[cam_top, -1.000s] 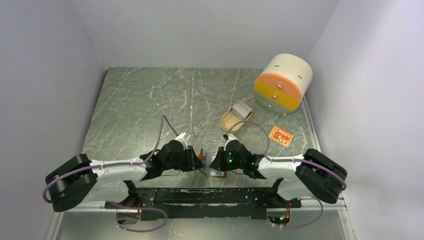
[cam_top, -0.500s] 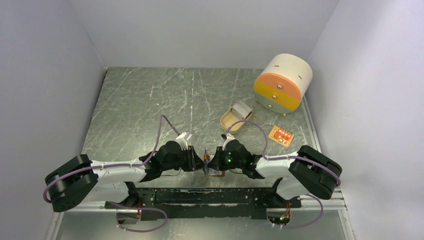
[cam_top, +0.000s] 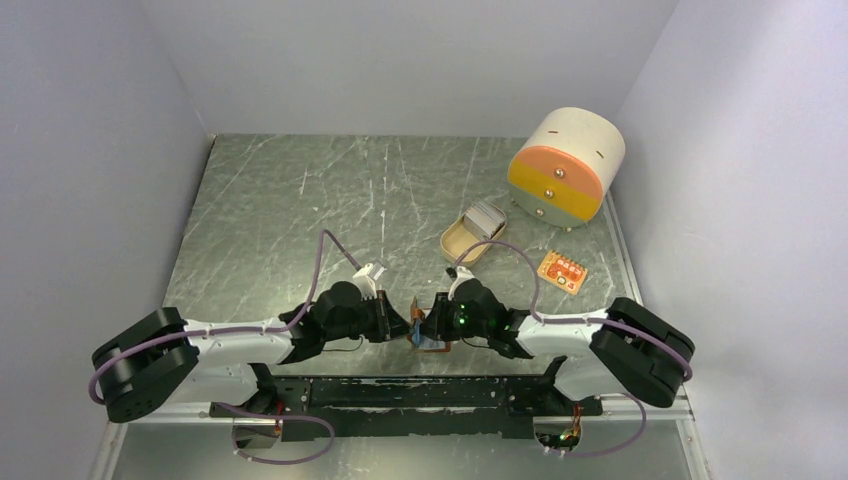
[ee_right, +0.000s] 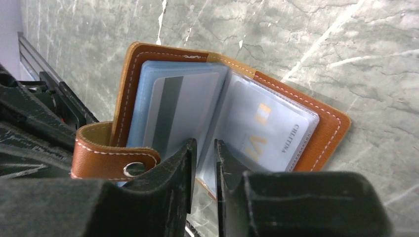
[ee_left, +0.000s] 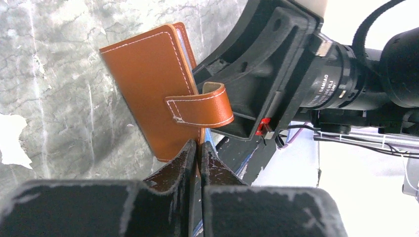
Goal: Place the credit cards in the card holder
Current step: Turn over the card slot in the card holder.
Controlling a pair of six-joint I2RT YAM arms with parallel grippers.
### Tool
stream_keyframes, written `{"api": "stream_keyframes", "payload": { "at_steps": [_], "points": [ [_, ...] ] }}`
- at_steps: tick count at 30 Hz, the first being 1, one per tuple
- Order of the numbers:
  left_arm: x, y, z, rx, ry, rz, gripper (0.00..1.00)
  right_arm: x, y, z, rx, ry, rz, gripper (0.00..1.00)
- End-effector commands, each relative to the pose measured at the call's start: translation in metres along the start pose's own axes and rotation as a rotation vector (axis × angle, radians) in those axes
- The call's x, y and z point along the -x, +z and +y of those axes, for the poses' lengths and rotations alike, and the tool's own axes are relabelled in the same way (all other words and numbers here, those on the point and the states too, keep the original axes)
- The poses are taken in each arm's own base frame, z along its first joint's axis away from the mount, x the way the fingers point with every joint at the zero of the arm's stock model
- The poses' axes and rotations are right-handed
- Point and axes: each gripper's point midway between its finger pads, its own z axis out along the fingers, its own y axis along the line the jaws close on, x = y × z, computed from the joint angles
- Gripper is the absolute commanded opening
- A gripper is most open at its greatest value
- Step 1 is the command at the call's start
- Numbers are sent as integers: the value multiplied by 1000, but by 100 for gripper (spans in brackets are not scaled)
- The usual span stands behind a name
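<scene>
The card holder, a brown leather folding wallet, stands half open on the table between both grippers. My left gripper is shut on the lower edge of its outer cover, beside the strap. My right gripper faces the inside, its jaws a narrow gap apart in front of the clear sleeves with nothing pinched. One sleeve holds a card with a dark stripe, another a card with orange print. More credit cards sit as a pale stack in a tan dish.
The tan oval dish lies behind the right arm. A cream-and-orange drum-shaped drawer box stands at the back right. A small orange board lies near the right edge. Grey walls close in the marble table.
The card holder's left cover has tilted a little more upright. My left gripper has closed on that cover, and my right jaws have parted a little.
</scene>
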Motion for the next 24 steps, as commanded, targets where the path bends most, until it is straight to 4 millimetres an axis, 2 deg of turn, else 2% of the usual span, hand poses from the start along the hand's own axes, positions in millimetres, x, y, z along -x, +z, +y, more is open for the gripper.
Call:
{"api": "stream_keyframes", "payload": {
  "at_steps": [1,5,11,18,24],
  "points": [
    [-1,4,-1,-2,-1,3,9,0,-10,-8,-37,12,-17,26],
    [-4,6,9,43,-7,17,9,8,-19,-4,-29,36,-55,30],
    [-3,10,8,52,3,25,9,16,-31,6,21,71,-104,36],
    [-4,9,9,55,-3,25,9,15,-34,14,59,87,-95,34],
    [-3,8,9,59,-4,22,9,15,-36,19,90,115,-99,39]
  ]
}}
